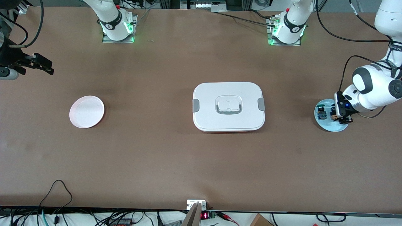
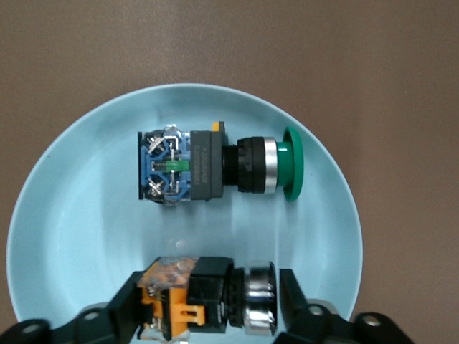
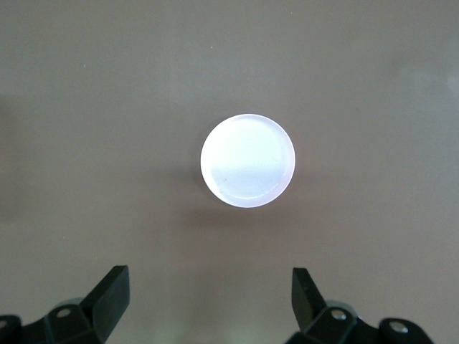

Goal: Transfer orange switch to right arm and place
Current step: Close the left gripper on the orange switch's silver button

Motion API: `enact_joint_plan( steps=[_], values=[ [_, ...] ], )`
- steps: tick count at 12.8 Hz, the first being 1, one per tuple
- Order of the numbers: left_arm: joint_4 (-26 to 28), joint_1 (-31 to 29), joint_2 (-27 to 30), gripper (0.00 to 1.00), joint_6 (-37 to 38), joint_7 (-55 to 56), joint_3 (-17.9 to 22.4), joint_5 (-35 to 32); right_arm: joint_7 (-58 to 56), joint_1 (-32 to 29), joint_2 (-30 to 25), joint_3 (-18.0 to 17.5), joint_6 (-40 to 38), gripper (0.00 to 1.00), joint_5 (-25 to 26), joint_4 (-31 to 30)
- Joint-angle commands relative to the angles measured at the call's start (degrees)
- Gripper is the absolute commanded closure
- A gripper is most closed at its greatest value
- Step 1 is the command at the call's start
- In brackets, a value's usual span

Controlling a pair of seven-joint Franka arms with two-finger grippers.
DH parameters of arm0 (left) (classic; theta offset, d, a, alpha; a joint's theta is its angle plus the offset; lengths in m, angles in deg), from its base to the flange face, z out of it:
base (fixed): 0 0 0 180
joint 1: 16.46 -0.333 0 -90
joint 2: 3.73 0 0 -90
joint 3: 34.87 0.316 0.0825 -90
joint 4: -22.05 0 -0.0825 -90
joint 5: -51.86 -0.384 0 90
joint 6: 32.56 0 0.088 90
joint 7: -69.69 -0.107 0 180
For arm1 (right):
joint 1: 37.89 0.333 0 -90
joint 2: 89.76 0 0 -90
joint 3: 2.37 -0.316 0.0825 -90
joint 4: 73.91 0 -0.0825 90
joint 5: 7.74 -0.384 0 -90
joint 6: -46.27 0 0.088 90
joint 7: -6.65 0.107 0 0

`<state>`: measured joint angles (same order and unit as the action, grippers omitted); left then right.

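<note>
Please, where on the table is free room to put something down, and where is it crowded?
Bare table lies between the pink plate and the white box. The blue plate is crowded: orange switch, green-topped switch, left claw. The right claw waits.

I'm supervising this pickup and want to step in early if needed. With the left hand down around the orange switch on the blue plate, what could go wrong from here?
The left hand brackets the orange switch endwise, one finger by its rounded metal end; closing there might let it slip or tilt.

The green-topped switch lies close beside it on the blue plate; a skewed lift could nudge it.

The right hand waits open over the pink plate, at the right arm's end of the table, so the transfer means a long carry.
</note>
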<state>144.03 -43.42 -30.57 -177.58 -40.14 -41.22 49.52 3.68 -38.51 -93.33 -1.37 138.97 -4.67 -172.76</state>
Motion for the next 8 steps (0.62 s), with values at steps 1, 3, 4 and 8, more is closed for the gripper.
enact_joint_plan(
  steps=[1, 3, 4, 8],
  values=[
    [-0.69, -0.55, -0.58, 0.87, -0.88, -4.15, -1.11, 0.67, -0.54, -0.08, -0.56, -0.3, 0.03, 0.0, 0.71, -0.02],
    [-0.78, -0.9, -0.58, 0.93, -0.62, -3.98, -1.46, 1.45, -0.54, -0.08, -0.56, -0.3, 0.03, 0.0, 0.71, -0.02],
    [-1.21, -1.08, -0.49, 1.0, -0.01, -4.16, -1.47, 1.98, -0.54, -0.08, -0.56, -0.3, 0.03, 0.0, 0.8, -0.02],
    [-8.92, -0.47, -0.4, 1.0, 11.39, -4.07, -1.64, 3.4, -0.54, -0.08, -0.56, -0.3, -0.06, 0.0, 0.71, -0.02]
  ],
)
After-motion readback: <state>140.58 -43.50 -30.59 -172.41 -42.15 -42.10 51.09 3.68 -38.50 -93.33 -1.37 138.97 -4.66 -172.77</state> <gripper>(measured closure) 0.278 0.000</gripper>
